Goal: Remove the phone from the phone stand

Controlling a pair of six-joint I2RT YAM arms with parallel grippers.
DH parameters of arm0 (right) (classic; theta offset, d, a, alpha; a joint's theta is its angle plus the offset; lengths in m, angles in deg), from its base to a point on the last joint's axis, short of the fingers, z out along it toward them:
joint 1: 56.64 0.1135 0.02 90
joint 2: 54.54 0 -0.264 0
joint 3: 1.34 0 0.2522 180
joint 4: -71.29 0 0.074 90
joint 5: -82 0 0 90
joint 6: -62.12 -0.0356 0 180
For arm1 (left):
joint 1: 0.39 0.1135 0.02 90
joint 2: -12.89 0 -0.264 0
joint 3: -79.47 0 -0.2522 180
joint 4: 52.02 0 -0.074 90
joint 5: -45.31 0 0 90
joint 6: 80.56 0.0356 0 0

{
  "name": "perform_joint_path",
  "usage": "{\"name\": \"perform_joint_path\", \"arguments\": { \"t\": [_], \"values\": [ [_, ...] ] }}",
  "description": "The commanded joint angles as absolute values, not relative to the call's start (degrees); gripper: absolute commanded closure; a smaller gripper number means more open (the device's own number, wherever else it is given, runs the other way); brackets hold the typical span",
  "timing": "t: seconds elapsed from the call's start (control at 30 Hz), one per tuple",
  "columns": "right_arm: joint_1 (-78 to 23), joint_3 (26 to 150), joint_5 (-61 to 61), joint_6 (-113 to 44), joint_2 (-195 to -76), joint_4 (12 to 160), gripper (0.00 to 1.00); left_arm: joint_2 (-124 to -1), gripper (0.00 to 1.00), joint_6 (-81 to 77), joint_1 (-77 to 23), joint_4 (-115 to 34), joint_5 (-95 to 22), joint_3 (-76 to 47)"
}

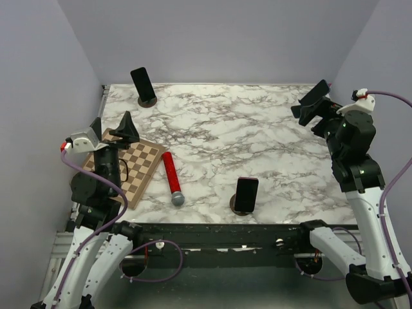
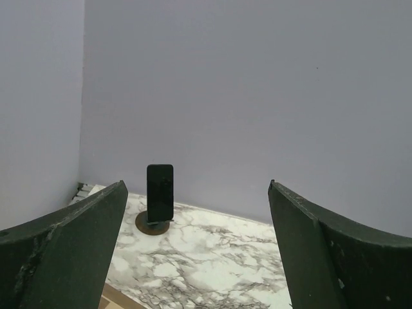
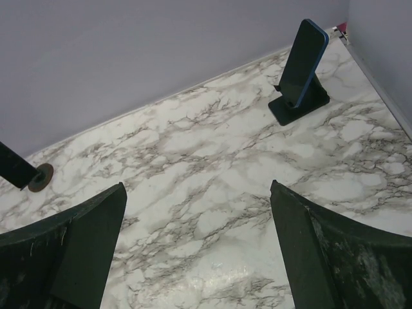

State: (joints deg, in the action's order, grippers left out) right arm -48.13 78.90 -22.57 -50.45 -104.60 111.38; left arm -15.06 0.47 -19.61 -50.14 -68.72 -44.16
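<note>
Both pairs of jaws are apart, empty. The left gripper [image 1: 112,127] faces a phone [image 2: 159,191] upright on its stand [image 2: 152,224], far straight ahead; the right gripper [image 1: 309,103] seems nearer to a blue phone [image 3: 303,58], ahead-right.

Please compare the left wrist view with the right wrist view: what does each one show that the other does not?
Only the left wrist view shows the whole dark phone upright on its round stand. Only the right wrist view shows a blue-edged phone leaning on a black stand. Both share the marble table, the wall, and that dark phone, cut off at the right wrist view's left edge.
</note>
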Motion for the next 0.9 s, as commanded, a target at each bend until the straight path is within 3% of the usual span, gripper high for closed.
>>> {"name": "perform_joint_path", "arguments": {
  "t": [0.0,0.3,0.87],
  "values": [
    [-48.4,79.4,-23.2,-51.2,-105.1,112.6,0.0,-16.0,0.01,0.2,-20.0,-49.4,-65.3,-43.3],
    [-48.4,79.9,-23.6,-52.2,-106.3,113.3,0.0,-15.9,0.01,-1.3,-20.1,-49.6,-64.1,-43.5],
    [-48.3,77.2,-8.5,-51.1,-113.2,118.8,0.0,-16.0,0.01,0.1,-20.5,-50.7,-61.7,-44.3]
  ]
}}
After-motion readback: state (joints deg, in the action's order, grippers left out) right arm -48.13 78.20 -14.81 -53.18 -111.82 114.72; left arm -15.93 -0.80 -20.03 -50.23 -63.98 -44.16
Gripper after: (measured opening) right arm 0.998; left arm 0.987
